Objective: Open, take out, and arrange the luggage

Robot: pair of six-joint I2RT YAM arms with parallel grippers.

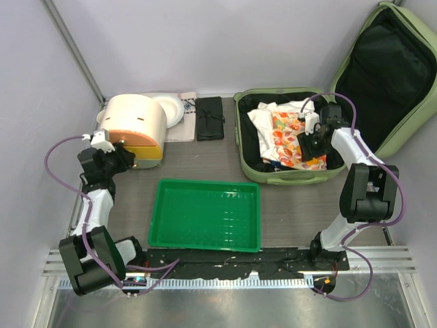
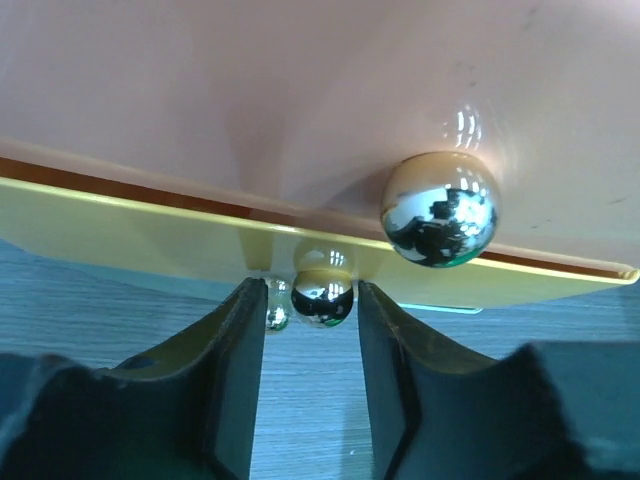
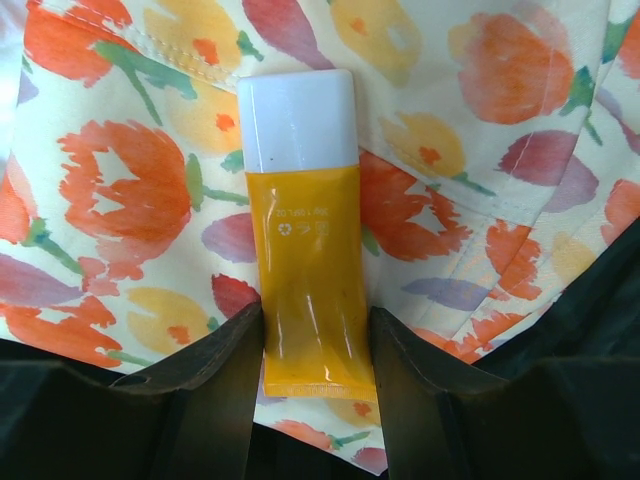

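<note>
Top external view puts the luggage (image 1: 263,175) on the right half of the counter (image 1: 293,212), reaching toward the far right corner. It lies flat with its mouth facing up. Its lid (image 1: 399,75) is swung open on the right side and stands tilted toward that corner, black lining showing. The carry handle sits on the wall facing the near edge. The long axis of the base looks to run left to right, parallel to the near edge, though foreshortening makes that hard to call.

Expect the shell to be stiff, smooth and probably slippery, and too bulky for one pincer to span. If you must shift it, the handle or the raised rim are your best holds. The upright lid may flop if the base is jolted. What lies inside is soft: a floral cloth (image 3: 130,190) and a white cloth (image 1: 263,117) will sag and drag when lifted.

Your right pincer (image 3: 314,330) is down inside the luggage, pressed against both sides of the crimped tail of an orange tube (image 3: 305,230) lying on the floral cloth, white cap pointing away. The tube looks light and squashy, so grip gently.

Your left pincer (image 2: 308,300) is spread and holds nothing. It sits raised by the round container (image 1: 136,126) near the far left corner, with a small chrome ball (image 2: 322,297) just beyond its tips. A green tray (image 1: 205,215) lies near the middle of the near edge.
</note>
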